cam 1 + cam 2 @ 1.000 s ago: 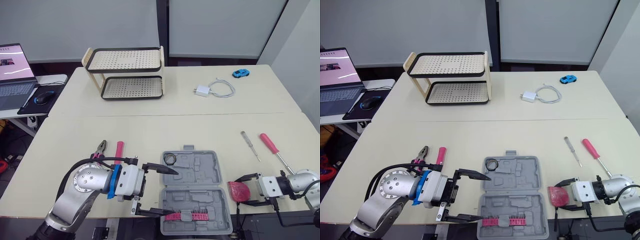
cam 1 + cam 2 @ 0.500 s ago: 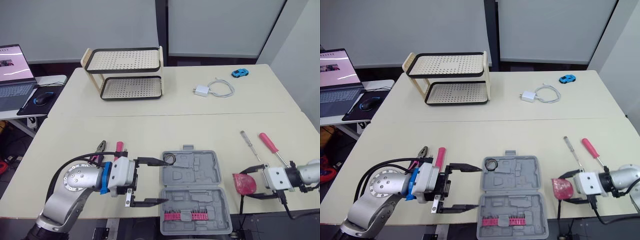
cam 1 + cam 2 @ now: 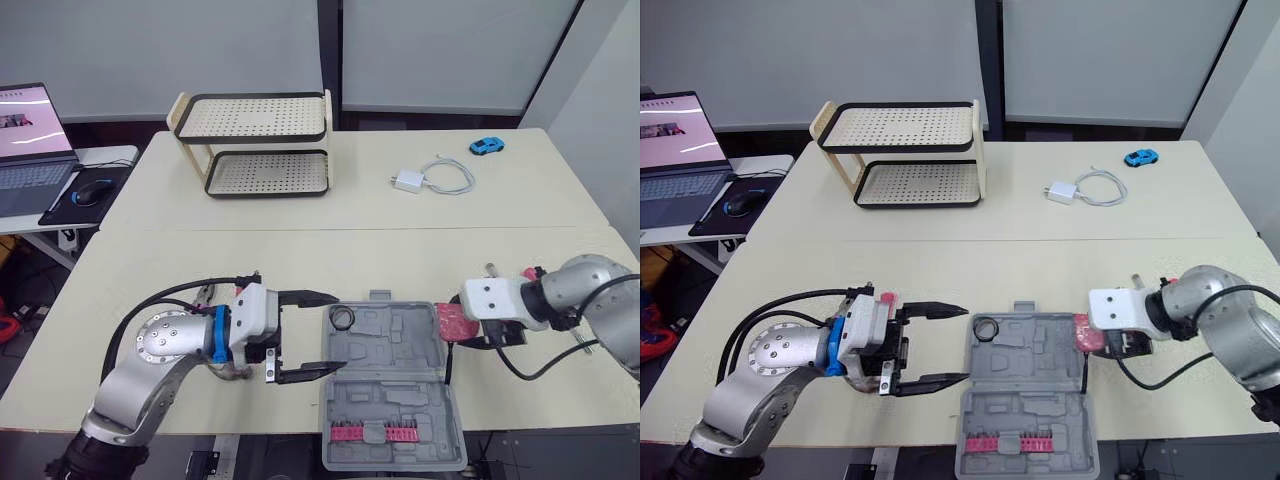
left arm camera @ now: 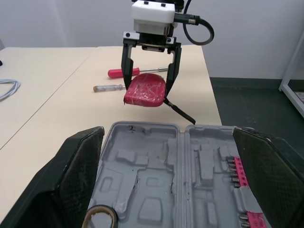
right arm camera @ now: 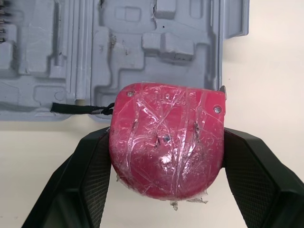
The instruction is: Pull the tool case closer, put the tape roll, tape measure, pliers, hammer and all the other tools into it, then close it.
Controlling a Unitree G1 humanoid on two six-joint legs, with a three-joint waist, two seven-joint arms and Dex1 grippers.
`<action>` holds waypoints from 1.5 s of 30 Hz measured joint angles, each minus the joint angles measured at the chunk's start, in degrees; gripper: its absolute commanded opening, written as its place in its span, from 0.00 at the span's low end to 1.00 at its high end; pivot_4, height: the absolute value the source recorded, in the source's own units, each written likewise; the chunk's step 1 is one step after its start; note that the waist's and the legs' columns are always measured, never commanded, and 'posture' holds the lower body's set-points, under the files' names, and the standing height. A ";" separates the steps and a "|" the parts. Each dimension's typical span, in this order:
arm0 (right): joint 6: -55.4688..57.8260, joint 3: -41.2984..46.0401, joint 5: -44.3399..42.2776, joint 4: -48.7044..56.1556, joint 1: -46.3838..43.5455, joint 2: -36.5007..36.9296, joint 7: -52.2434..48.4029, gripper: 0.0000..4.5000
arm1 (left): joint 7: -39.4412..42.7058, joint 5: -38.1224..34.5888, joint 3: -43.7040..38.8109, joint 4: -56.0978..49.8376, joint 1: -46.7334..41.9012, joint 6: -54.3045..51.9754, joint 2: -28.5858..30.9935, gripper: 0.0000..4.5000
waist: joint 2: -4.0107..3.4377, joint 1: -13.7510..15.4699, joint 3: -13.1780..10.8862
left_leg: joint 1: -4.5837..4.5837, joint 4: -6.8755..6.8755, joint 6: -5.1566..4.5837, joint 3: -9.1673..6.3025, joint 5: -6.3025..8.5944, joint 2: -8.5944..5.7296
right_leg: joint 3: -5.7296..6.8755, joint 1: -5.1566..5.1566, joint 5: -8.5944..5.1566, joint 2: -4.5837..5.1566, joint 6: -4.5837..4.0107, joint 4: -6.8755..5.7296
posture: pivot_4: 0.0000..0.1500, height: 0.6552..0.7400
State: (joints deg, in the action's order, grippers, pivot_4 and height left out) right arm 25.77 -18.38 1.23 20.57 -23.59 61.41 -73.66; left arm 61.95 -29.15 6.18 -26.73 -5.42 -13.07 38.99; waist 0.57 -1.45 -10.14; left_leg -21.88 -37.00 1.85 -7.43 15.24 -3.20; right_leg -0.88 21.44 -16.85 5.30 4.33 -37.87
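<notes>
Tape measure (image 5: 166, 142): red; clamped between the two fingers of the right gripper (image 4: 147, 85); just beside the right edge of the tool case (image 3: 400, 345), level with its far half; black strap (image 4: 180, 111) trailing toward the case rim
Right gripper: closed on the tape measure, one finger on each of two opposite narrow edges
Left gripper (image 3: 337, 331): fingers spread wide, holding nothing; just off the case's left edge, beside the tape roll (image 3: 343, 318)
Tool case: open and flat near the table's front edge; tape roll in the far left corner; pink bit strip (image 3: 375, 431) in the near half
Change since half a second ago: tape measure carried from well off to the right, nearer the front edge, up to the case's side; left gripper drawn farther from the front edge; case unmoved
Around: two screwdrivers (image 4: 123, 72) on the table behind the right gripper; rack (image 3: 262, 140), charger (image 3: 405, 181) and toy car (image 3: 484, 146) far back; laptop (image 3: 30, 140) on a side desk
In the way: moulded recesses by the tape measure unoccupied
</notes>
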 measured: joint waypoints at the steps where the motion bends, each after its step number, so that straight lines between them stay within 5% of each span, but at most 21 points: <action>1: 1.25 -1.01 0.61 0.68 -0.64 -0.16 -0.09 0.70 | -0.03 0.13 0.27 0.01 -0.01 -0.08 -0.01 1.00 | 0.00 -0.01 0.00 | 0.00 0.01 0.00 0.00 0.00 0.00 | 0.00 0.00 0.00 0.00 0.00 0.00 | 1.00 1.00; 19: 5.19 -13.57 12.95 -5.56 -8.59 -11.21 1.43 0.70 | 1.25 1.42 1.98 1.25 -0.39 0.94 -1.17 1.00 | 0.00 -0.06 0.00 | 0.00 0.00 0.02 -0.02 -0.01 -0.04 | -0.01 0.05 0.00 0.00 0.00 -0.02 | 1.00 1.00; 40: 2.04 -16.68 20.03 -10.74 -8.15 -16.68 4.00 0.70 | 1.35 3.15 2.13 3.88 -1.41 2.68 -1.72 1.00 | 0.00 -0.09 0.00 | -0.03 0.01 0.07 -0.03 -0.04 -0.09 | -0.04 0.16 0.00 -0.01 0.00 -0.09 | 1.00 1.00; 44: 1.05 -16.67 20.51 -11.20 -8.15 -16.67 4.15 0.99 | 1.21 3.59 2.13 4.84 -2.42 3.22 -2.13 1.00 | 0.00 -0.09 0.00 | -0.03 0.00 0.07 -0.03 -0.04 -0.10 | -0.03 0.16 0.00 -0.02 0.00 -0.10 | 1.00 1.00; 45: 0.85 -16.65 20.53 -11.39 -8.15 -16.64 4.10 1.00 | 1.24 3.64 2.13 4.91 -2.49 3.44 -2.28 1.00 | 0.00 -0.09 0.00 | -0.03 0.00 0.07 -0.03 -0.04 -0.10 | -0.04 0.17 0.00 -0.02 0.00 -0.09 | 1.00 1.00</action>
State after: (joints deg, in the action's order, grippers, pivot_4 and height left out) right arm 26.62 -35.02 21.76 9.18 -31.73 44.78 -69.56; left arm 63.19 -25.51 8.31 -21.83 -7.92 -9.64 36.71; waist 0.57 -1.54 -10.14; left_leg -21.91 -37.00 1.93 -7.45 15.20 -3.30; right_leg -0.92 21.61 -16.84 5.28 4.33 -37.97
